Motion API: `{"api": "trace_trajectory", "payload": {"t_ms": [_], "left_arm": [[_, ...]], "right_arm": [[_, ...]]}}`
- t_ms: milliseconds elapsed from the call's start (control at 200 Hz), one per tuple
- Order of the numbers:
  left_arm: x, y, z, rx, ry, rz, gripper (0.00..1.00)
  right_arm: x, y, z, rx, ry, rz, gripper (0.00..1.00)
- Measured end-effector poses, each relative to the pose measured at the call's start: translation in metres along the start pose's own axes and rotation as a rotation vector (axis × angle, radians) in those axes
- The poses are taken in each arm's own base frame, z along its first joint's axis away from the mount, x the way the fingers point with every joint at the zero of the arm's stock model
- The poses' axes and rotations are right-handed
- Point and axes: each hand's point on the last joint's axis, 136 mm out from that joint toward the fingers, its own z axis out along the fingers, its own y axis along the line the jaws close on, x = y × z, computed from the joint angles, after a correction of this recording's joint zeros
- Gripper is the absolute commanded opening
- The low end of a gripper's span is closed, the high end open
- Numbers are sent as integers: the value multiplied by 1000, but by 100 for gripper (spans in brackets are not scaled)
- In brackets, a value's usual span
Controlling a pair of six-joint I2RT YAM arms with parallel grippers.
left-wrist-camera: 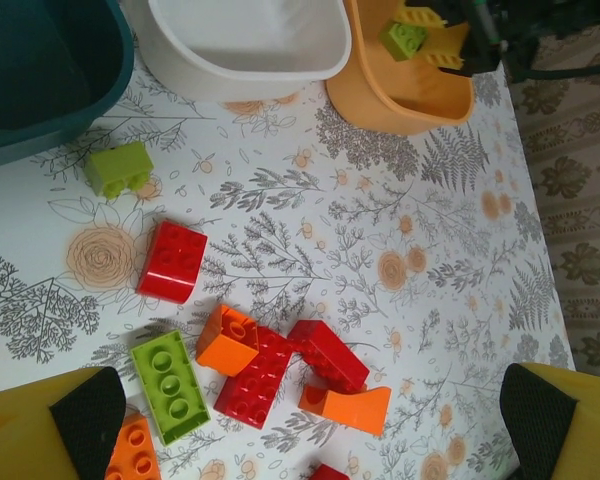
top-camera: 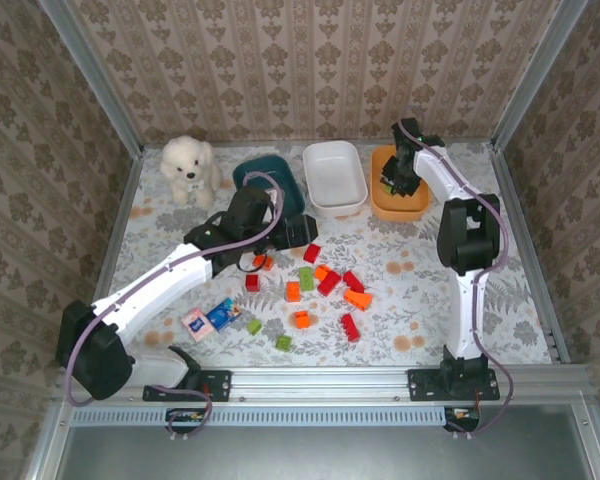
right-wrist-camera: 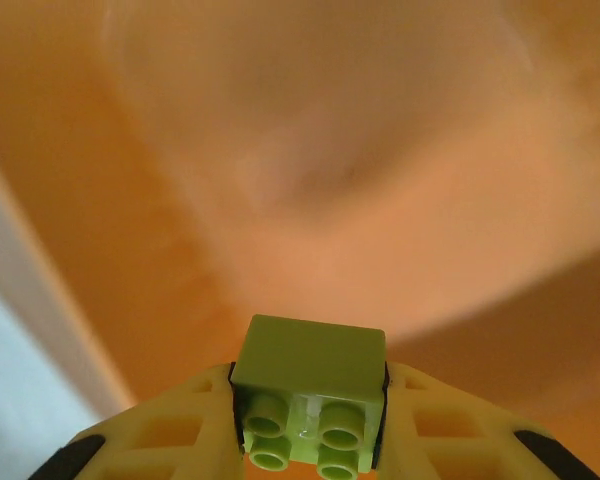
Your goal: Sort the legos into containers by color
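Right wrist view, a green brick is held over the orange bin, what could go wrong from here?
One: the green brick, clamped in the right fingers, hangs over the orange bin; dropped there, it may end up in the wrong colour's container. Two: the left fingers stand open above a touching red brick and orange brick; closing there could catch both.

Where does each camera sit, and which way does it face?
Top external: above, behind the arms, looking down on the table; left arm and right arm show.
Left wrist: on the left arm, facing down at loose legos; open fingers at bottom corners.
Right wrist: on the right arm, facing into the orange bin; fingers clamp a green brick.
Shared: both wrist views show that green brick and bin.
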Motion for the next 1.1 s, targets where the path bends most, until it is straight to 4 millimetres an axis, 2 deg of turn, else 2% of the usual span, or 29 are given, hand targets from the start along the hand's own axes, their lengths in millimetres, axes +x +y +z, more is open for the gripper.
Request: {"api": "trace_trajectory", "payload": {"t_ms": [165,235,340,410,525,625,700,750,795,820,850,870,880,900,910,920,940,1000,1060,1100], "left_arm": [[-5,2,0,0,-13,-7,100],[-10,-1,-1,7,-24,-9,100],[-17,-7,-2,29,-46,-8,100],[-19,-8,-3,32,-53,-11,100],[-19,-6,-4,17,-52,-14,99],[-13,6,-6,-39,-34,-24,98],[-4,21,-14,-113,-13,-34,95],[3,33,-21,-172,1,-39,95],[12,46,-30,-238,23,-45,95],[15,51,-34,-260,30,-46,95],[20,58,-38,-292,41,-47,95],[24,62,-41,-309,50,-47,95],[27,65,-42,-320,57,-48,95],[31,70,-44,-340,66,-50,95],[34,74,-45,-353,74,-51,95],[36,77,-45,-363,81,-52,95],[41,82,-46,-381,95,-53,95],[56,98,-47,-434,141,-53,95],[70,114,-45,-488,194,-52,94],[78,122,-44,-519,231,-52,92]], "right_arm": [[-9,-9,24,22,38,21,29],[-13,-7,29,16,47,28,35],[-13,-6,34,9,62,31,49],[-13,-4,34,-2,75,35,53],[-16,3,26,-31,82,29,58],[-17,10,16,-52,71,-3,59],[-16,15,0,-70,53,-37,59],[-9,19,-17,-92,32,-69,61],[5,25,-43,-129,3,-115,66],[12,27,-51,-145,-8,-138,68],[27,34,-74,-187,-32,-174,69],[31,38,-80,-206,-42,-194,70],[41,44,-92,-244,-63,-218,70],[48,47,-100,-267,-73,-240,71],[57,53,-112,-302,-88,-262,71],[61,54,-112,-316,-90,-272,71],[77,62,-132,-375,-111,-314,71],[120,78,-167,-538,-132,-408,72],[159,84,-190,-683,-123,-478,75],[182,82,-195,-748,-101,-506,77]]}}
